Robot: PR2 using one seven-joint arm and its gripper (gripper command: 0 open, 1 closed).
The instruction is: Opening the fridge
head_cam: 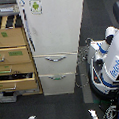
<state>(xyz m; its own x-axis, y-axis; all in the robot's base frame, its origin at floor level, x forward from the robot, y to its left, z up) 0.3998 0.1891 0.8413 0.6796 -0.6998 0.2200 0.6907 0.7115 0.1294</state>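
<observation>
The fridge (53,25) is a tall white unit in the middle of the exterior view. Its large upper door carries a small green-and-white sticker (35,5) and looks flush with the body. Below are two drawers, each with a curved silver handle, the upper handle (55,58) and the lower handle (57,76); both drawers look pushed in. The white Fetch body (111,60) stands at the exterior view's right, beside the fridge. A dark object reaches up past the right edge. White gripper fingertips just show at the bottom edge, and nothing touches the fridge.
A tan wooden drawer cabinet (12,53) stands against the fridge on the exterior view's left, with some drawers pulled partly out. Cables (83,57) hang between robot and fridge. Small white gripper tips show against the dark floor at the bottom.
</observation>
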